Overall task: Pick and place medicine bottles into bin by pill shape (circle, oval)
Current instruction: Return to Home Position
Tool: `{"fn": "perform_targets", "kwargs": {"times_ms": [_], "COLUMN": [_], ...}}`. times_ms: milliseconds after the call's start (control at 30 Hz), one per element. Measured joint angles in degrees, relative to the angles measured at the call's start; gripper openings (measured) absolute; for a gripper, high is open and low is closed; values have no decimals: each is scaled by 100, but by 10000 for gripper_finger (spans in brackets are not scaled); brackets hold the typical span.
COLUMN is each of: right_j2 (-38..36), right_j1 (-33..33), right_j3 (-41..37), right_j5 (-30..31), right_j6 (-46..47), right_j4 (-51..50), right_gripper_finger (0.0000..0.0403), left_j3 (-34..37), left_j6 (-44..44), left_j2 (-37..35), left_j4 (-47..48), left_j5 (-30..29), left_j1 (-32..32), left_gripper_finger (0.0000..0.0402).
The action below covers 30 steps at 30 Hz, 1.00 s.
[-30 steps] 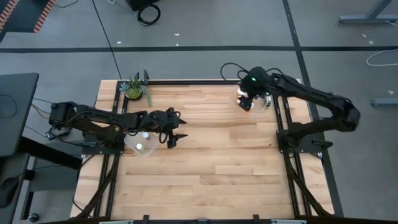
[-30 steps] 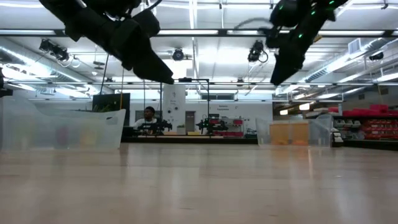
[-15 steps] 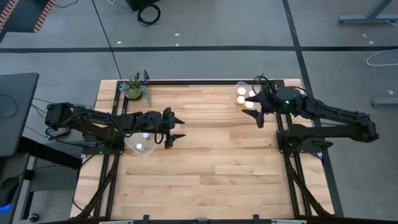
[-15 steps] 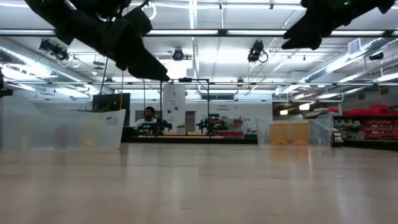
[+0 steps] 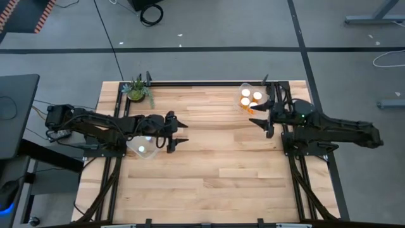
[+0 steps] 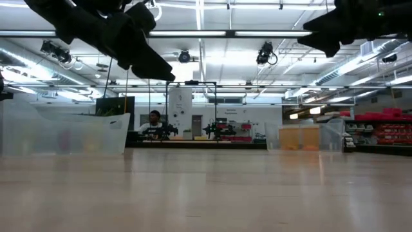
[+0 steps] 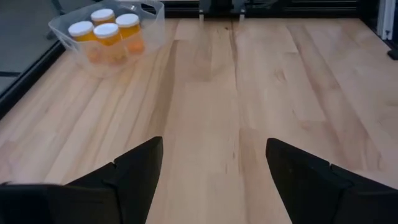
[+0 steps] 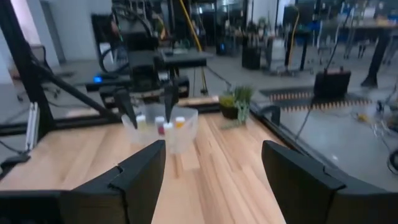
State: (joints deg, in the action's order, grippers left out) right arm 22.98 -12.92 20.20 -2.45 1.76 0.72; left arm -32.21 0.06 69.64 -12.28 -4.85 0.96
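left gripper [image 5: 180, 131]: hovering, fingers spread wide, holding nothing.
right gripper [image 5: 256, 115]: hovering, fingers gaping, gripping nothing.
amber-orange white-capped medicine bottles [image 5: 250, 99]: standing in the clear plastic bin [image 5: 243, 87] just beside the right gripper's fingertips; more sitting in a second clear bin [image 5: 134, 151] just behind the left gripper.

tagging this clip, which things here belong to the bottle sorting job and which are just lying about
Job: medicine bottles, right bin, left bin, left arm, right arm, both above the table, jaws open.
Not the job: potted plant, person in the background.
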Motion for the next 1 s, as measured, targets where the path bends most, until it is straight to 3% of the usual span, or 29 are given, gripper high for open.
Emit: {"fn": "perform_targets", "kwargs": {"times_ms": [433,667,1000], "right_j2": [-945,-1599,-1766], "right_j1": [121,187,202], "right_j3": [-617,-1452,-1853], "right_j5": [-254,-143,54], "right_j6": [-216,-78,157], "right_j4": [411,879,1080], "right_gripper_finger": [272,272,272], "left_j3": [-2,-2,-2], "left_j6": [83,187,172], "left_j2": [-86,-193,-191], "left_j4": [-17,-108,-392], "left_j5": [-1,-3,-3], "left_j1": [-36,-36,-12], "left_gripper_finger": [293,293,293]}}
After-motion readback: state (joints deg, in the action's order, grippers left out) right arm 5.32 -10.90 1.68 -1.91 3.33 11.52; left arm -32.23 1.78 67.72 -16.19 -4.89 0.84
